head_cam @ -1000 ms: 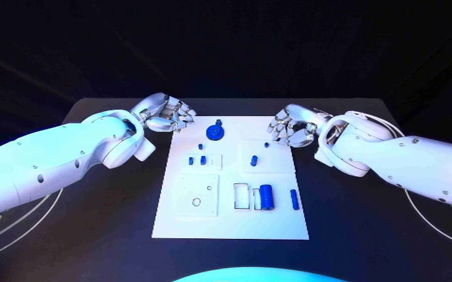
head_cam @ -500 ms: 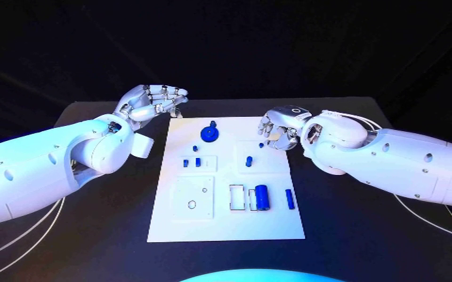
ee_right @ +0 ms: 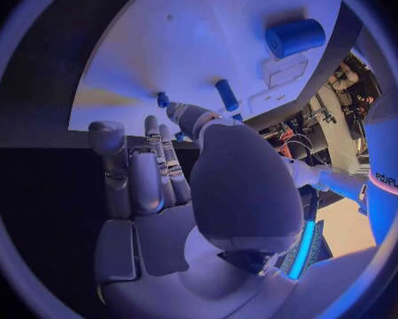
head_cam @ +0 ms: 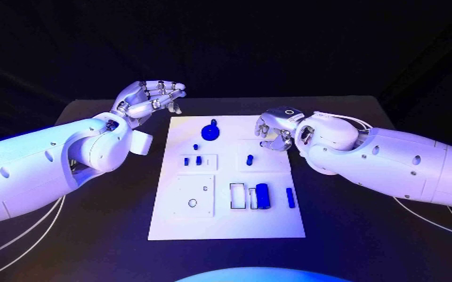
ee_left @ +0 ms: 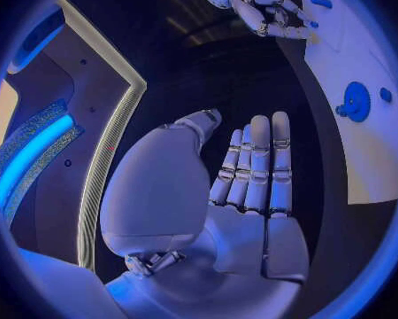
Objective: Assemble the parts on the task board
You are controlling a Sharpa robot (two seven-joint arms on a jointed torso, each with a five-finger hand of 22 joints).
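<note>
Right wrist view — "sharpa" lettering

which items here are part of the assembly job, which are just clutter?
Job:
task board
round blue part
blue cylinder
small blue pegs
left hand, holding nothing
right hand, holding nothing

Not job:
black table
cables beside the left arm

The head camera looked down from above onto the task board (head_cam: 226,184) and black table (head_cam: 104,230). Each wrist camera sat close behind its own palm, facing along the fingers. All three views shared the board.
</note>
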